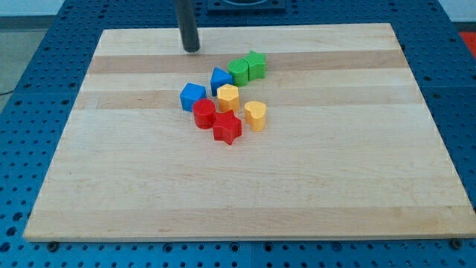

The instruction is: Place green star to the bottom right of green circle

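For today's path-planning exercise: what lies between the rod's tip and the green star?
In the camera view, only bare board lies between my tip and the green star; the green circle sits just below that line.

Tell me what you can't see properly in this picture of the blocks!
- Camera view: the rod's upper part is cut off by the view's top edge; only my tip shows, up and left of the blocks.
- The green circle and green star touch, so their shared edge is hard to separate.
- The blue block is partly hidden behind the yellow block, leaving its shape unclear.
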You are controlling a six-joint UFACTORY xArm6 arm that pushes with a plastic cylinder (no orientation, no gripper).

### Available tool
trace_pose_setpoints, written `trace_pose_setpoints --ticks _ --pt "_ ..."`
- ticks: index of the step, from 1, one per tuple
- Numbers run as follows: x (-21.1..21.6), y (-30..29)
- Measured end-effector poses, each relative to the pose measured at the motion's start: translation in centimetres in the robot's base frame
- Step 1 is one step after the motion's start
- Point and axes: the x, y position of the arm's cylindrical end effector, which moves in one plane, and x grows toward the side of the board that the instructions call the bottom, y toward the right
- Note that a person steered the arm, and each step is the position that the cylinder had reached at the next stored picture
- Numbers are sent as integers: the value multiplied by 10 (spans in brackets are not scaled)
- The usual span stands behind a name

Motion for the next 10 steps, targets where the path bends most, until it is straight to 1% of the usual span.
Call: trace_pose_setpoints --ticks 1,2,3,6,7,9,10 --pt "6 50" --pt "23 70" --pt "43 70" --pt "65 75" --pt "65 75" --pt "11 86" --pt "17 107"
